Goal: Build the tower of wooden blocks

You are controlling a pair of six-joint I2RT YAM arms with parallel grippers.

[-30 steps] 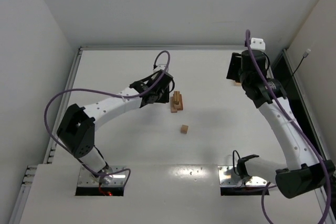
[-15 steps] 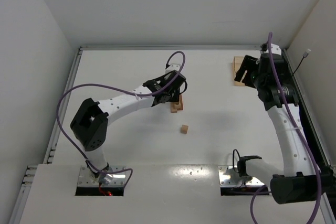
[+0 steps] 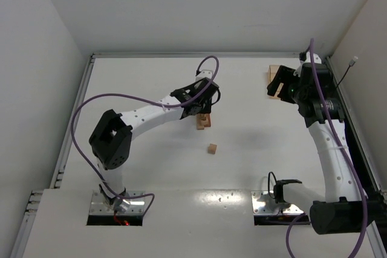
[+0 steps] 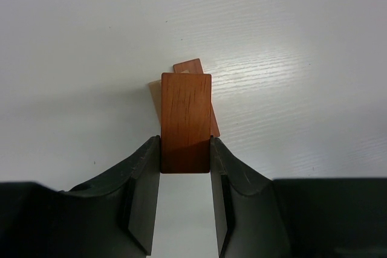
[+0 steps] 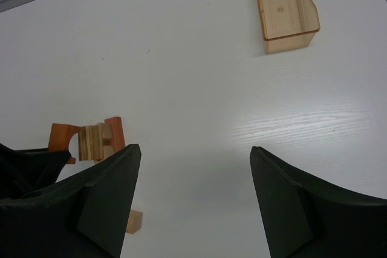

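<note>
Tabletop (image 3: 139, 167), white and faintly grained, runs from the arm bases to a raised rim (image 3: 199, 55) at the far side. Plain white walls (image 3: 181, 4) close it in behind and on both flanks, and a dark strip (image 3: 357, 143) borders its right edge.

Near the middle, slightly toward the far side, stands the tower (image 3: 204, 122), a small pile of tan and reddish-brown wood blocks. The left gripper (image 4: 185, 149) hangs directly over it, its fingers closed against the two long sides of a reddish-brown bar (image 4: 185, 113). The bar lies roughly in line with the blocks below, whose edges peek out past its far end. Whether it touches them cannot be told.

A loose tan cube (image 3: 212, 148) sits alone on the surface, near the tower on the side toward the bases.

The right gripper (image 5: 193, 179) is up in the far right corner, fingers spread wide with nothing between them. It hovers beside a translucent tan tray (image 5: 285, 10), which sits close to the far rim and well apart from the tower.

Bare surface stretches between tower and tray, across the whole left half, and over the near strip in front of the bases. The right arm works tight against the right wall.
</note>
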